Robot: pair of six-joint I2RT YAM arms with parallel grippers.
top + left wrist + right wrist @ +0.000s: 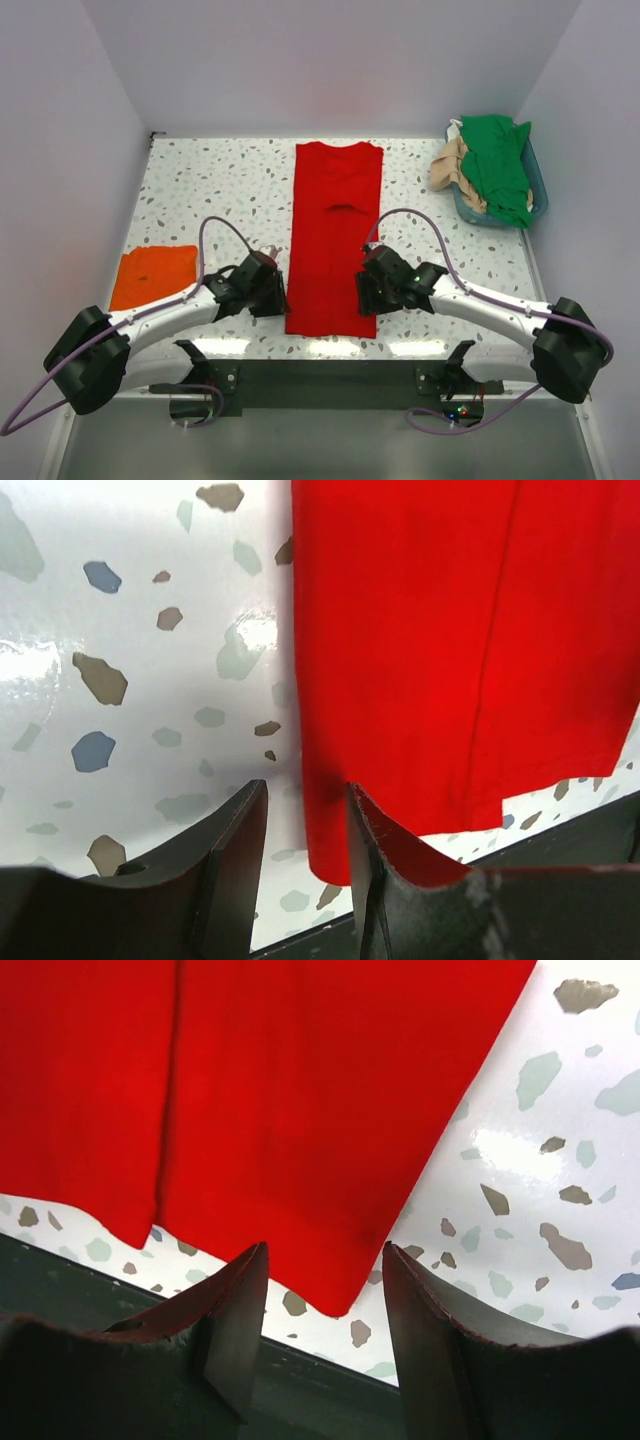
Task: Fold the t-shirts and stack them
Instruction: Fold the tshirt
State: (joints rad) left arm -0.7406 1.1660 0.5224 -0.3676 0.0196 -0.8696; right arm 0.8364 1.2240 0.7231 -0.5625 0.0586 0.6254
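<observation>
The red t-shirt [335,235] lies flat in the table's middle, folded lengthwise into a long strip, collar end far. My left gripper [268,290] is open just above the shirt's near left corner [330,850]; that corner shows between its fingers. My right gripper [366,292] is open above the near right corner [340,1295], which also lies between its fingers. Neither holds cloth. A folded orange t-shirt [153,275] lies at the left. Green [497,160] and tan [450,165] t-shirts are heaped in the basket.
The teal plastic basket [537,190] stands at the far right corner. The table's dark near edge [120,1280] runs just below the red shirt's hem. White walls close in the table on three sides.
</observation>
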